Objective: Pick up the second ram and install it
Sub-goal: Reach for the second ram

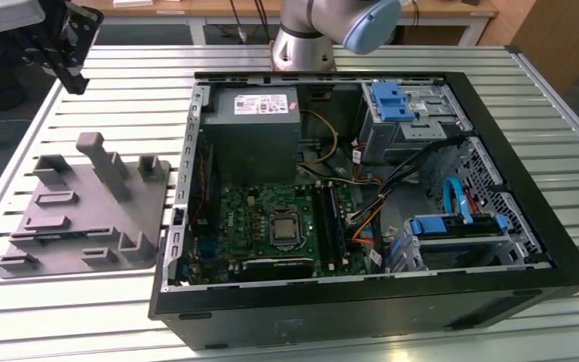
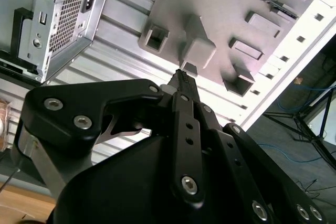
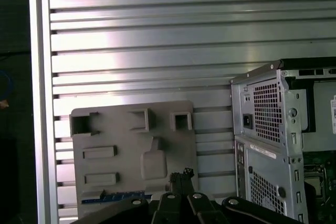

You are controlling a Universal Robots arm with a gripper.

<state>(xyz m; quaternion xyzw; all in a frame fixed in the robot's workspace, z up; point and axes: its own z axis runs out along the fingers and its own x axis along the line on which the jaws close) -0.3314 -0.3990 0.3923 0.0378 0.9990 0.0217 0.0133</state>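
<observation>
The second ram (image 3: pixel 112 196), a thin dark blue-green stick, lies flat in a slot of the grey holder plate (image 3: pixel 131 150), seen in the first wrist view. My gripper (image 1: pixel 72 81) hangs high above the table at the exterior view's upper left, well apart from the plate (image 1: pixel 88 215). Its black fingers (image 2: pixel 181 80) meet at the tips with nothing between them, and in the first wrist view the gripper (image 3: pixel 181 174) points toward the plate near the ram. The motherboard (image 1: pixel 269 226) with its long black memory slots (image 1: pixel 332 222) lies inside the open computer case (image 1: pixel 370 302).
The grey plate carries several raised posts and pockets, the tallest post (image 1: pixel 103 166) at its middle. The case's metal rear wall (image 3: pixel 262 129) stands close beside the plate. Inside the case are a power supply (image 1: pixel 254 121), blue drive cages (image 1: pixel 395 102) and loose cables. The slatted aluminium table (image 3: pixel 157 35) lies underneath.
</observation>
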